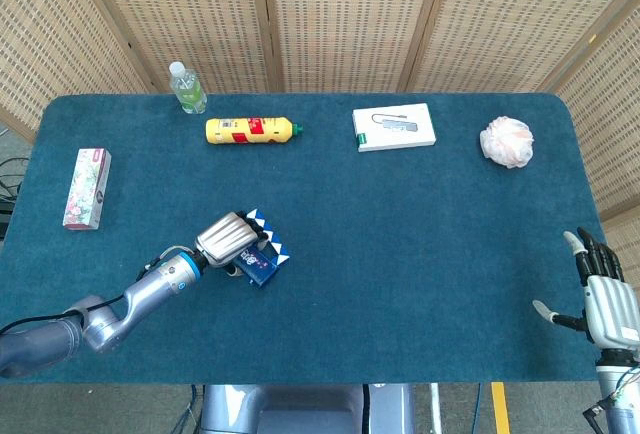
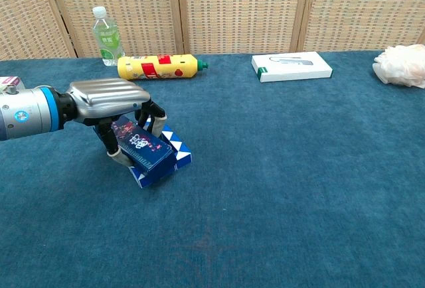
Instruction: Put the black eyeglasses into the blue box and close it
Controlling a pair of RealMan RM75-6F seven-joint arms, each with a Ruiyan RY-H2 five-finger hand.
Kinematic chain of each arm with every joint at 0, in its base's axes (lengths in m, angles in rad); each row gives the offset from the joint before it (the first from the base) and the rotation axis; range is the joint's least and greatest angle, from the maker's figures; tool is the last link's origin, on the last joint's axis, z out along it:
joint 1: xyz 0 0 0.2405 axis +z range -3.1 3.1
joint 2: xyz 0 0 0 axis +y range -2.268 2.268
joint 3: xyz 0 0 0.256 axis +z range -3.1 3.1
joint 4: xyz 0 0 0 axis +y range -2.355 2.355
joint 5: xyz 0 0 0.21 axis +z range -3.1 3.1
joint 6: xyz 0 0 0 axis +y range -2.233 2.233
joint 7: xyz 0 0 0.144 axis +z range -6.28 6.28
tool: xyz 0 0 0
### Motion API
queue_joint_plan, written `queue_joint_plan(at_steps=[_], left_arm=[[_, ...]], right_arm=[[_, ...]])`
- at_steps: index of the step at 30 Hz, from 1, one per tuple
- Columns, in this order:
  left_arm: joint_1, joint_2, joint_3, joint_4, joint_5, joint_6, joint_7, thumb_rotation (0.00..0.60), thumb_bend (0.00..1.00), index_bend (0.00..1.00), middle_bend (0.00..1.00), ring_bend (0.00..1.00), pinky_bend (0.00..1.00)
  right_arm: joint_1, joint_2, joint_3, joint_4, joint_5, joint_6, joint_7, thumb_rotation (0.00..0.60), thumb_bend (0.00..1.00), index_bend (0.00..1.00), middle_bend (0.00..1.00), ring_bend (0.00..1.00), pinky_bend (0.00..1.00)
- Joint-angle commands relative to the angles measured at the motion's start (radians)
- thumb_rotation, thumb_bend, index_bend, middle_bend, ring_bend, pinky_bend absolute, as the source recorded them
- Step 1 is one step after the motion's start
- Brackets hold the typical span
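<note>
The blue box (image 1: pixel 262 262) (image 2: pixel 158 158), with white triangles along its rim, lies on the blue cloth at the left front. My left hand (image 1: pixel 227 238) (image 2: pixel 109 98) arches over it, and its fingers (image 2: pixel 153 117) and thumb grip the printed lid, which is tilted down over the box body. The black eyeglasses show in neither view; the lid and hand hide the inside of the box. My right hand (image 1: pixel 604 300) hovers at the table's front right corner, fingers spread, holding nothing.
Along the back stand a water bottle (image 1: pixel 187 88) (image 2: pixel 106 36), a yellow bottle on its side (image 1: pixel 251 130) (image 2: pixel 159 66), a flat white box (image 1: pixel 394 126) (image 2: pixel 291 66) and a crumpled white wad (image 1: pixel 506 141) (image 2: pixel 401 64). A pink carton (image 1: pixel 87 187) lies far left.
</note>
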Motion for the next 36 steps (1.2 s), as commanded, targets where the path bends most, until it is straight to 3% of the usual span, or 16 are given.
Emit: queue_joint_plan(at_steps=[1, 3, 5, 8, 10, 16, 21, 24, 28, 36], left_arm=[[0.000, -0.006, -0.002, 0.009, -0.002, 0.004, 0.003, 0.600, 0.12, 0.52, 0.46, 0.37, 0.36], [0.001, -0.009, -0.004, 0.015, -0.004, 0.006, 0.006, 0.600, 0.11, 0.46, 0.28, 0.21, 0.32], [0.001, -0.011, -0.006, 0.017, -0.011, 0.001, 0.007, 0.600, 0.10, 0.29, 0.07, 0.05, 0.26], [0.000, -0.004, -0.010, 0.007, -0.021, -0.006, 0.004, 0.600, 0.08, 0.05, 0.00, 0.00, 0.20], [0.001, 0.008, -0.011, -0.007, -0.023, -0.004, 0.000, 0.600, 0.06, 0.00, 0.00, 0.00, 0.16], [0.024, 0.040, -0.016, -0.038, -0.012, 0.061, 0.018, 0.600, 0.04, 0.00, 0.00, 0.00, 0.02], [0.102, 0.124, -0.022, -0.114, -0.023, 0.190, 0.061, 0.600, 0.00, 0.00, 0.00, 0.00, 0.00], [0.227, 0.128, -0.048, -0.121, -0.074, 0.382, 0.216, 0.600, 0.00, 0.00, 0.00, 0.00, 0.00], [0.394, 0.134, -0.058, -0.167, -0.176, 0.554, 0.212, 0.600, 0.00, 0.00, 0.00, 0.00, 0.00], [0.606, 0.247, -0.030, -0.282, -0.324, 0.635, 0.102, 0.600, 0.00, 0.00, 0.00, 0.00, 0.00]], right_arm=[[0.000, 0.000, 0.000, 0.000, 0.000, 0.000, 0.001, 0.600, 0.03, 0.00, 0.00, 0.00, 0.00], [0.000, 0.000, 0.000, 0.000, 0.000, -0.001, 0.001, 0.600, 0.03, 0.00, 0.00, 0.00, 0.00], [0.000, 0.000, 0.000, 0.000, 0.001, -0.001, 0.001, 0.600, 0.03, 0.00, 0.00, 0.00, 0.00], [0.000, 0.001, 0.000, 0.000, 0.001, -0.001, 0.003, 0.600, 0.03, 0.00, 0.00, 0.00, 0.00], [0.000, 0.001, 0.001, 0.000, 0.001, 0.000, 0.006, 0.600, 0.03, 0.00, 0.00, 0.00, 0.00], [-0.001, 0.001, 0.001, 0.001, 0.000, 0.002, 0.010, 0.600, 0.03, 0.00, 0.00, 0.00, 0.00], [-0.002, -0.001, 0.001, 0.005, -0.003, 0.006, 0.005, 0.600, 0.03, 0.00, 0.00, 0.00, 0.00], [-0.003, -0.002, 0.002, 0.007, -0.002, 0.008, 0.005, 0.600, 0.03, 0.00, 0.00, 0.00, 0.00], [-0.003, -0.002, 0.000, 0.007, -0.006, 0.010, 0.003, 0.600, 0.03, 0.00, 0.00, 0.00, 0.00], [-0.005, -0.003, -0.003, 0.002, -0.012, 0.016, -0.009, 0.600, 0.03, 0.00, 0.00, 0.00, 0.00]])
